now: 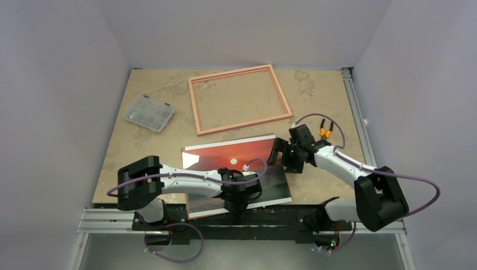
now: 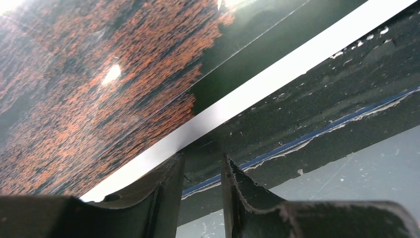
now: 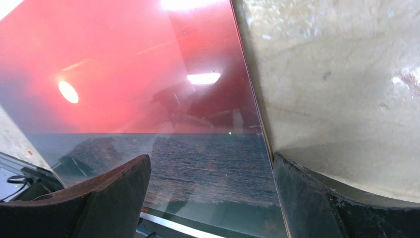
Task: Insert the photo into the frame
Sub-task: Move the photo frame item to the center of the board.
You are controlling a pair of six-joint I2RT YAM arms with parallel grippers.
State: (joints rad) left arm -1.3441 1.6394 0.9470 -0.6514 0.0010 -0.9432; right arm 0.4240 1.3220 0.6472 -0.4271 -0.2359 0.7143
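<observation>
- The photo (image 1: pixel 225 153) lies face up at the near edge of the table (image 1: pixel 140 152), between the two arms.
- The frame (image 1: pixel 230 72) lies behind it, apart.
- The left claw (image 2: pixel 203 158) sits at the photo's near white border, jaws narrow, with a bare gap between them.
- The right claw (image 3: pixel 212 157) gapes wide over the photo's right edge.
- A clear box (image 1: pixel 149 112) sits far left.

Soft, even overhead light filled the top view, with faint shadows. In both wrist views lamp glare spotted the glossy photo (image 3: pixel 148 109), and the near fingers (image 2: pixel 158 203) sat dark and slightly soft.
</observation>
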